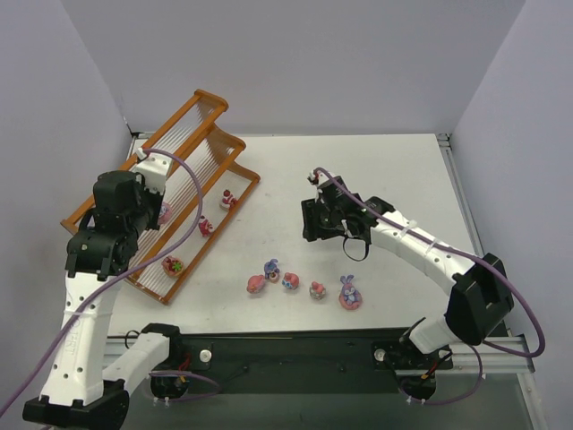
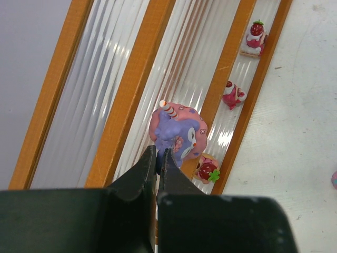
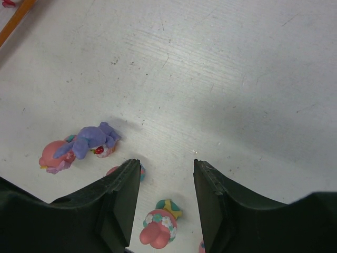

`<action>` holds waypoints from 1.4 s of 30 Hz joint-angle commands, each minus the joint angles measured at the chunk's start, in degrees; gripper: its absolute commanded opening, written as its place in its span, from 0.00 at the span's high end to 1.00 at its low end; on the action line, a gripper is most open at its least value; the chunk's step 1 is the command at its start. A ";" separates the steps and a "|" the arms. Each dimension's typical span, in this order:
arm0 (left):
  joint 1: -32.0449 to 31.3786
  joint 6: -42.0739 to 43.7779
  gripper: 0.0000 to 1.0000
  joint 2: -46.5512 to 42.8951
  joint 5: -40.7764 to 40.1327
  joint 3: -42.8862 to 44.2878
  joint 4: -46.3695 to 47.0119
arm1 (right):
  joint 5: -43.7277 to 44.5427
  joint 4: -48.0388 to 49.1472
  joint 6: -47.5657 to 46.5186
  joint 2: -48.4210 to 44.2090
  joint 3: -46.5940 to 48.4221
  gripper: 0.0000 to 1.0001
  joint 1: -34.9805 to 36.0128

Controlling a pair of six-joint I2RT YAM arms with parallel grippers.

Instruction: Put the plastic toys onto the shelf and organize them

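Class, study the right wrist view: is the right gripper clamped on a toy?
No, the right gripper stands open, and the pink-and-green toy lies loose on the table below it.

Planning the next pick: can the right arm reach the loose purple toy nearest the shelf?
Probably yes. The right gripper hangs open above the table, and the purple toy lies uncovered nearby, a pink toy close beside it.
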 commanded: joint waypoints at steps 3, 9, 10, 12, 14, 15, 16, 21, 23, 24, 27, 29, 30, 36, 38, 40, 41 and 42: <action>1.02 5.60 1.00 0.55 3.21 0.63 2.33 | -1.49 -4.45 -1.16 0.15 4.59 0.55 -0.97; 2.52 4.29 1.00 -2.34 -2.15 -4.64 1.98 | -2.11 -5.59 -1.60 -0.11 4.68 0.55 -2.46; 2.78 3.68 1.00 -2.61 -2.50 -5.61 1.81 | -2.46 -5.68 -1.51 -0.29 4.68 0.55 -2.73; 3.22 3.14 1.00 -3.57 -3.82 -6.93 1.72 | -2.99 -5.86 -1.77 -0.64 4.59 0.55 -3.25; 3.31 2.27 1.00 -4.97 -4.26 -8.34 1.54 | -3.43 -6.12 -1.86 -0.82 4.68 0.56 -4.04; 3.31 2.18 1.00 -5.59 -4.87 -8.95 1.80 | -3.52 -6.21 -1.78 -1.08 4.68 0.56 -4.39; 3.40 2.35 1.00 -6.21 -5.05 -10.09 2.06 | -4.04 -6.12 -1.60 -1.17 4.59 0.56 -5.27; 3.57 3.49 1.00 -6.39 -6.90 -11.33 2.86 | -5.10 -6.12 -1.33 -1.26 4.50 0.56 -6.51; 3.92 3.93 1.00 -5.51 -6.73 -11.42 3.56 | -5.36 -6.03 -1.33 -1.34 4.51 0.56 -6.86; 4.10 3.76 1.00 -4.99 -6.64 -11.16 3.65 | -5.27 -6.03 -1.51 -1.43 4.42 0.56 -6.95; 5.33 4.37 1.00 -3.93 -5.76 -10.98 4.61 | -5.27 -6.12 -1.51 -1.78 4.07 0.56 -7.56; 5.86 4.90 1.00 -3.58 -6.46 -10.98 4.88 | -5.27 -5.95 -1.51 -2.13 3.72 0.56 -8.09; 5.95 5.25 1.00 -3.57 -6.90 -11.41 5.14 | -5.27 -5.95 -1.60 -2.14 3.63 0.56 -8.18; 5.95 5.51 1.00 -4.72 -7.52 -13.35 5.94 | -5.36 -5.77 -1.51 -2.22 3.54 0.56 -8.79; 5.95 5.52 0.97 -5.24 -6.64 -13.35 5.50 | -5.45 -5.77 -1.42 -2.22 3.54 0.56 -8.79; 5.95 5.16 0.93 -6.20 -6.90 -13.70 5.50 | -5.62 -5.86 -1.42 -2.14 3.45 0.56 -8.88; 5.95 4.99 0.92 -6.39 -7.08 -13.88 5.32 | -5.63 -5.77 -1.34 -2.14 3.54 0.56 -8.88; 5.95 4.99 0.91 -6.74 -7.08 -14.05 4.97 | -5.63 -5.77 -1.34 -2.14 3.54 0.56 -8.88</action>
